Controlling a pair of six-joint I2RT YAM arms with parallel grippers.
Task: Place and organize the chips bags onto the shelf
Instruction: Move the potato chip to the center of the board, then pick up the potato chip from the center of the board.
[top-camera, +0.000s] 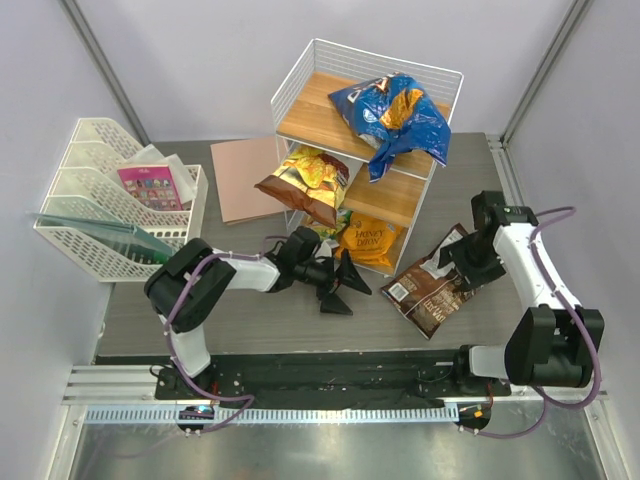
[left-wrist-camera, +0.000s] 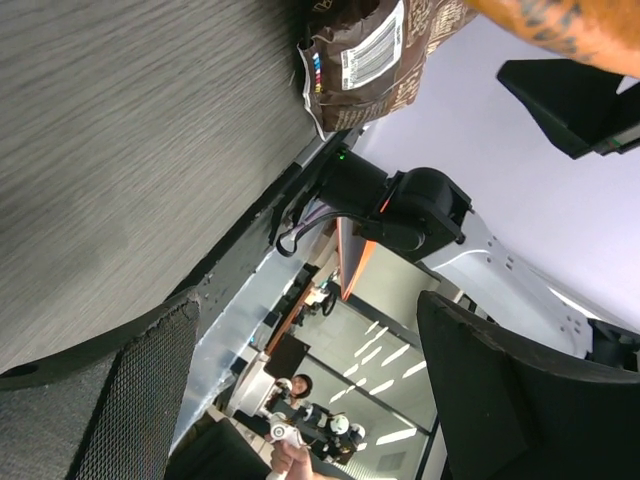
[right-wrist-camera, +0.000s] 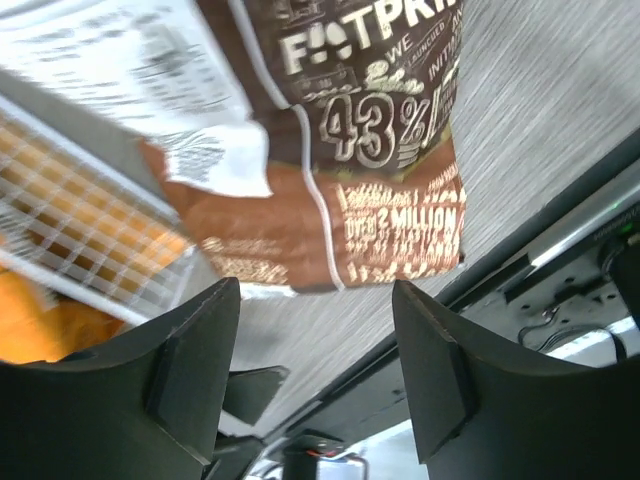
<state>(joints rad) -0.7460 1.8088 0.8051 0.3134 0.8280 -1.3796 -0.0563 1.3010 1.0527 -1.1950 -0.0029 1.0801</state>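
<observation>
The dark brown chips bag (top-camera: 432, 288) lies flat on the grey worktop (top-camera: 250, 320), just right of the white wire shelf (top-camera: 300, 75). The right arm's fingers (right-wrist-camera: 190, 370) stand apart at its edge, clamping nothing. The left arm's fingers (top-camera: 350, 272), spread wide and empty, hang low beside the orange bag (top-camera: 368, 242) on the lowest tier. A blue bag (top-camera: 395, 120) sits on the top board, a brown-and-white bag (top-camera: 305, 180) overhangs the middle tier, and a small green-yellow bag (top-camera: 330, 225) lies beneath it.

Dark brown bag (right-wrist-camera: 360, 130) back: "43%", "2 MILLION"
</observation>
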